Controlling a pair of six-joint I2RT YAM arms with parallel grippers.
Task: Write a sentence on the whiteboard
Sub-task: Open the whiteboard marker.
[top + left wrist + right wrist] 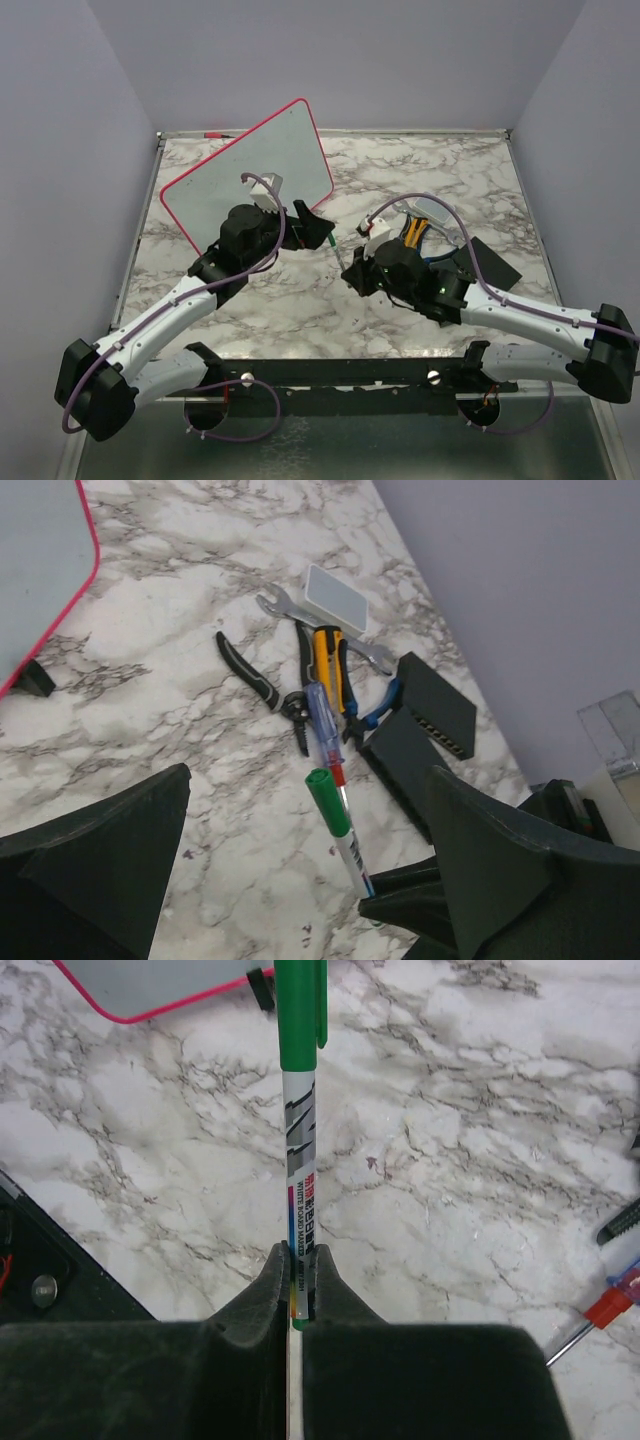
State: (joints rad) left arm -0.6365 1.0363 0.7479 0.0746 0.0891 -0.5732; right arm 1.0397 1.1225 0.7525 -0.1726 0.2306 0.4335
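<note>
from above, the whiteboard sits on the marble table just behind and to the left of the left gripper, its red-pink rim turned at an angle to the table edges. the right gripper is just to the right of the left one, and a green-capped marker reaches from it toward the left gripper. in the left wrist view, the left gripper is spread wide and has hold of nothing. the marker comes up into the gap cap first, touching neither finger, gripped at its lower end by the right gripper. beyond the fingers lie pliers, a wrench, a screwdriver, a white box and a black box (all bunched together), and a corner of the whiteboard shows far to the left. in the right wrist view, the right gripper is pinched tight on the marker barrel, cap pointing away, and the whiteboard corner lies ahead and to the left.
</note>
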